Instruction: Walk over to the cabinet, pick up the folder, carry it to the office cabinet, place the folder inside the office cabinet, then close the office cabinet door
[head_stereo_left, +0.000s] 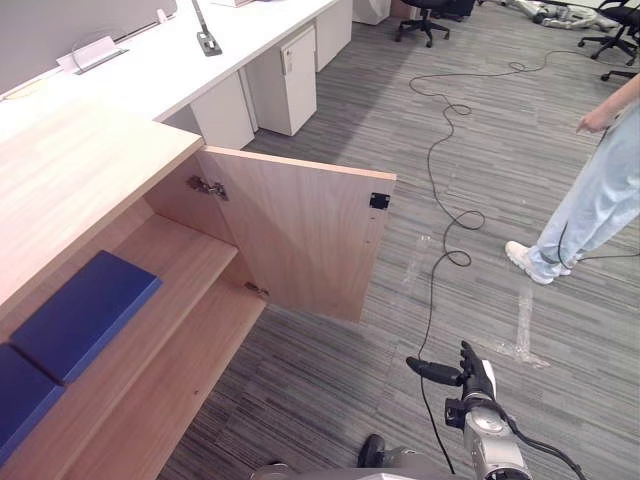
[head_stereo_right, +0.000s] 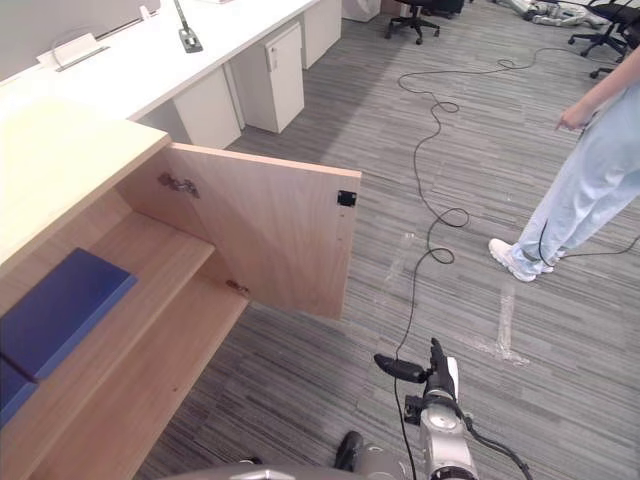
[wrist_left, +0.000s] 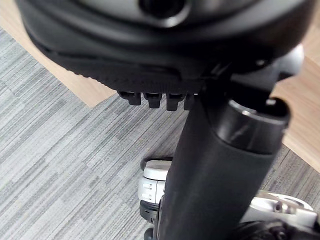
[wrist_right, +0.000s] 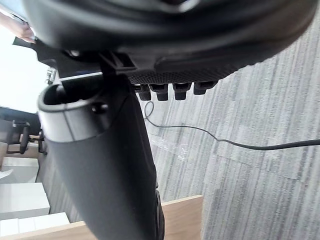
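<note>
The office cabinet (head_stereo_left: 90, 170) of pale wood stands at the far left, its inside open to view. The folder (head_stereo_left: 85, 310), dark blue, lies flat on the upper shelf (head_stereo_left: 185, 270) inside it. A second blue folder (head_stereo_left: 18, 395) lies just beside it, further left on the same shelf, and it is hard to tell whether the two touch. Neither hand touches either folder.

The left hand (wrist_left: 150, 45) hangs over the grey carpet floor (wrist_left: 60, 165) next to a wooden edge of the cabinet. Its fingers (wrist_left: 152, 98) point straight out, loosely parted from the thumb, and hold nothing.

The cabinet door (head_stereo_left: 300, 235) stands wide open, swung out over the floor on metal hinges (head_stereo_left: 207, 186), with a small black catch (head_stereo_left: 379, 201) at its upper free corner. Behind the cabinet runs a long white table (head_stereo_left: 150, 75) with white drawer units (head_stereo_left: 290, 75) beneath it.

Further right, low down, the right hand (head_stereo_left: 470, 378) is held above the carpet, well apart from the door. Its fingers (wrist_right: 172, 91) are relaxed and extended, the thumb sticks out sideways, and it is empty.

At the far right a person (head_stereo_left: 600, 190) in pale blue trousers and a white shoe stands on the carpet, one hand held out.
</note>
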